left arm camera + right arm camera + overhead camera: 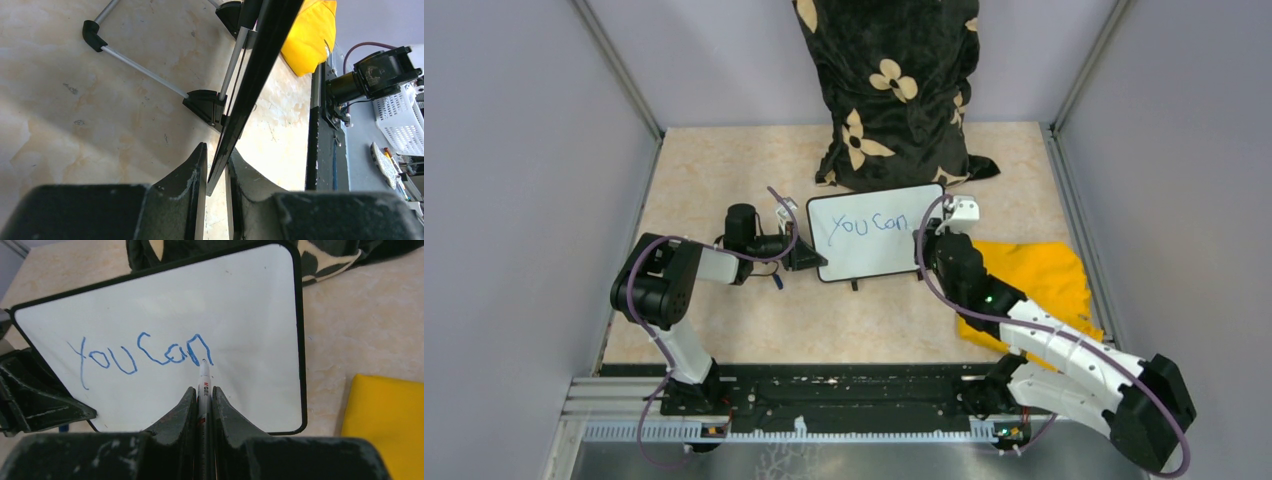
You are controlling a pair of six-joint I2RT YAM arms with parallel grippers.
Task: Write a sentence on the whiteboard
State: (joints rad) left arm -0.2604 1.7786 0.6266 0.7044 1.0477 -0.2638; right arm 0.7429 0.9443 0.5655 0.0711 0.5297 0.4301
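The whiteboard stands tilted at mid-table, with a white face and a thin black frame. It carries the blue words "You Can" in one line, which is the sentence as it stands. My left gripper is shut on the board's left edge. In the left wrist view the board shows edge-on between my fingers. My right gripper is shut on a white marker. The marker tip is just off the board at the end of "Can".
A black pillow with cream flowers stands right behind the board. A yellow cloth lies on the table to the right of the board, under my right arm, and also shows in the right wrist view. The board's wire stand rests on the table.
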